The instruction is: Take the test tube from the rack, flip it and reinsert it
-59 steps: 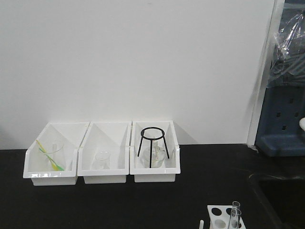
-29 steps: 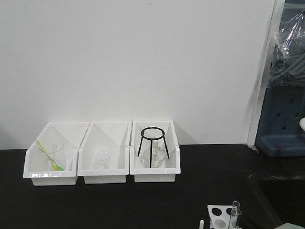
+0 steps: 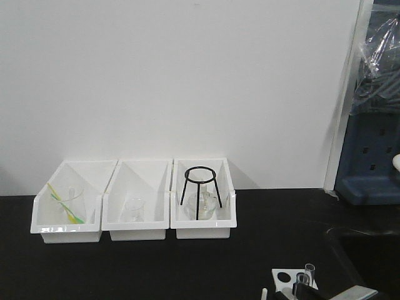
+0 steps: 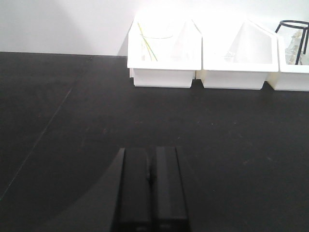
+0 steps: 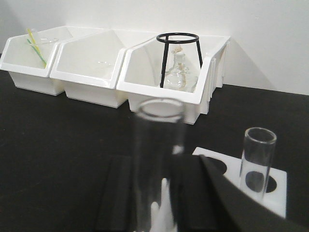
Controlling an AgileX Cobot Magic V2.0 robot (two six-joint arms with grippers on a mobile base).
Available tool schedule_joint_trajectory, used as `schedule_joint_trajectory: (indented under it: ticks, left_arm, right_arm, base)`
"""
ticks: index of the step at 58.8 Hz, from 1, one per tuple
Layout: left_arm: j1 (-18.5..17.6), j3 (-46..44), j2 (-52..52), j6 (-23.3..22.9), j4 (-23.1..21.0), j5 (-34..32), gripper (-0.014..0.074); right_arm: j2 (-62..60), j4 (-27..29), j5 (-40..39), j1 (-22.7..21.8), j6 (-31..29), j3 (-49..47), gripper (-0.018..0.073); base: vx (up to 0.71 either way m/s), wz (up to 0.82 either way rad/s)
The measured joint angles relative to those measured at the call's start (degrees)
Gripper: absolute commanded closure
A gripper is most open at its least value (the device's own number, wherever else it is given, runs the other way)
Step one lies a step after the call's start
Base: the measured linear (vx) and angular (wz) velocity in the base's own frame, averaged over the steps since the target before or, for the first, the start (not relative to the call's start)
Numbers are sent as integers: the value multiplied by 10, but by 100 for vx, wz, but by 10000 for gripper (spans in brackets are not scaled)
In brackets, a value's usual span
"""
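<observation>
Blurred test tube (image 5: pixel 159 130) upright between the fingers of my right gripper (image 5: pixel 155 193), base cut off, grip impossible to tell, rack (image 5: pixel 276 186) half hidden at 4 o'clock holding 1 other tube (image 5: pixel 257 162), left gripper (image 4: pixel 150 191) closed on nothing.

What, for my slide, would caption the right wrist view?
Right gripper straddles a test tube; second tube stands in the rack.

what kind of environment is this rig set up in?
Probably a chemistry lab bench, maybe a mock-up: a white rack holding glass test tubes, a flask under a black tripod stand in a white bin, all on a black benchtop.
</observation>
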Motion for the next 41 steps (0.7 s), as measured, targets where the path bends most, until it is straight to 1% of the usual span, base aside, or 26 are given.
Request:
schedule_joint_trajectory:
  ticks: [2, 14, 23, 30, 34, 41]
  left_arm:
    - [0, 0, 0, 0, 0, 0, 603]
    - [0, 0, 0, 0, 0, 0, 603]
    - [0, 0, 0, 0, 0, 0, 603]
    - [0, 0, 0, 0, 0, 0, 603]
    - [0, 0, 0, 0, 0, 0, 603]
    - [0, 0, 0, 0, 0, 0, 603]
  right_arm:
    - [0, 0, -1, 0, 0, 0, 575]
    - [-4, 0, 1, 0, 2, 0, 572]
    - [-61, -1, 30, 0, 20, -1, 571]
    - [-135, -1, 87, 0, 39, -13, 571]
    - [-185, -2, 138, 0, 46, -31, 571]
    - [-267, -4, 252, 0, 54, -82, 571]
  base:
    - [0, 0]
    - [0, 0]
    - [0, 0]
    - [0, 0]
    - [0, 0]
    - [0, 0]
